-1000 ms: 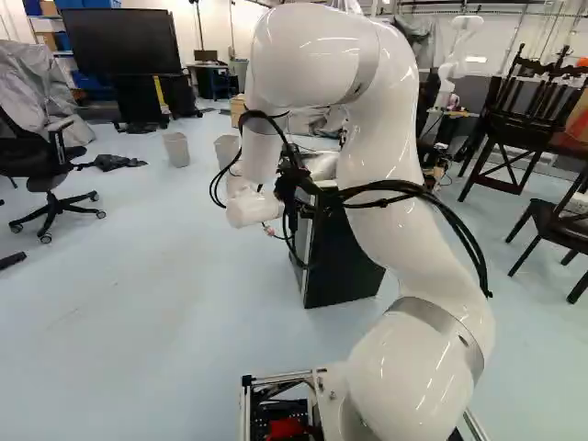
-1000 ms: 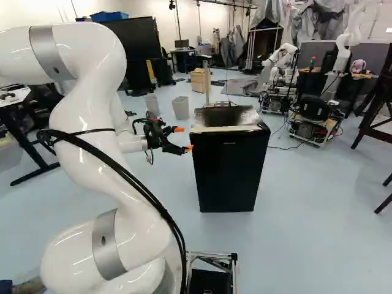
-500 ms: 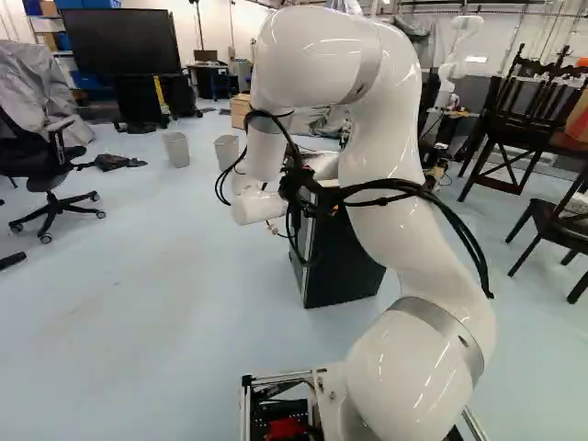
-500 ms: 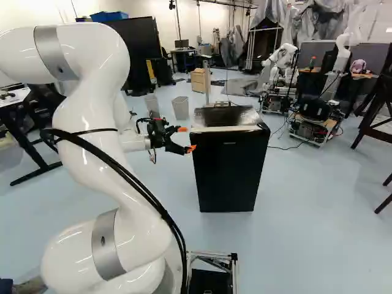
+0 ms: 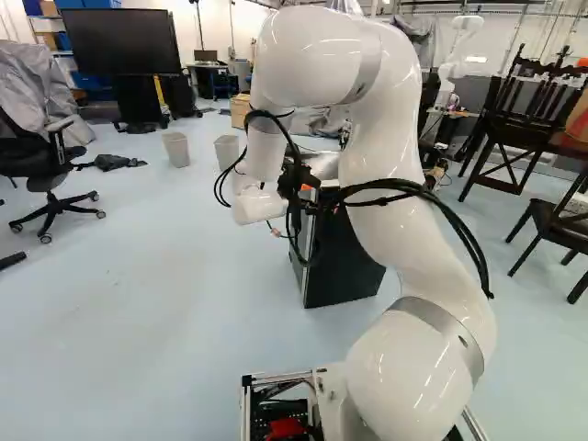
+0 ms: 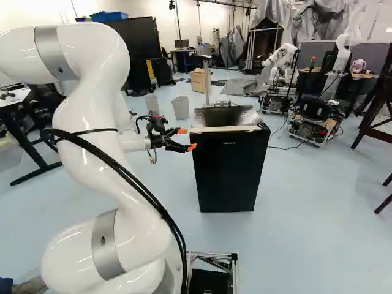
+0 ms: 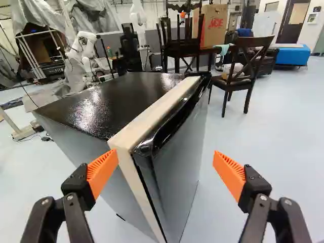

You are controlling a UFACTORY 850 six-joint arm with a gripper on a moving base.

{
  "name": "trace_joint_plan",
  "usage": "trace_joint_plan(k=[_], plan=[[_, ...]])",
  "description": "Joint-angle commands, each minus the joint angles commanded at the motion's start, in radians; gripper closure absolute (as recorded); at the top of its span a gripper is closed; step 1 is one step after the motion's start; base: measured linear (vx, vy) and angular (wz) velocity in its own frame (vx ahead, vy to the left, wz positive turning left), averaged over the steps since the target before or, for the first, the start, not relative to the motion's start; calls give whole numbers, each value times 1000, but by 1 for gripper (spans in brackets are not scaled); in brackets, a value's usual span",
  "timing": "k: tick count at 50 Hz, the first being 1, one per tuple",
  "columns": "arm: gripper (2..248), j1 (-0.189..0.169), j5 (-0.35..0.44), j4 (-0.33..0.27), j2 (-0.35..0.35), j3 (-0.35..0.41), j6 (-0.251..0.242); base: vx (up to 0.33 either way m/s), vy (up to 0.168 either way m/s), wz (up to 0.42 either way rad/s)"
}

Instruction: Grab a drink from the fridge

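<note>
- A black fridge (image 6: 229, 174) stands on the pale floor (image 6: 312, 211), ahead of the white arm (image 6: 86, 131).
- The tool (image 7: 166, 161) is spread wide, with nothing gripped. Its orange pads (image 7: 103, 171) stand one on each side of the fridge's upper front corner; whether either one touches is unclear.
- The door (image 7: 177, 177) looks shut. A dark handle recess (image 7: 172, 126) runs along its top edge.
- The drink is out of sight, presumably inside the fridge.
- The task seems at an early stage: the tool is beside the fridge, but the door is not yet open.
- Left to do, as far as can be judged: catch the door's edge, swing it open, reach in, grip the drink and lift it out.
</note>
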Motion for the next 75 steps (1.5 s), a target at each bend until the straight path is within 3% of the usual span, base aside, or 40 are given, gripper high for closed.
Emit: trace_joint_plan(k=[31,55,75], plan=[[3,-2,0,0,-25,-7,-1,0,0,0],[3,-47,0,0,-29,-12,-1,0,0,0],[3,-18,0,0,25,90,-1,0,-1,-2]])
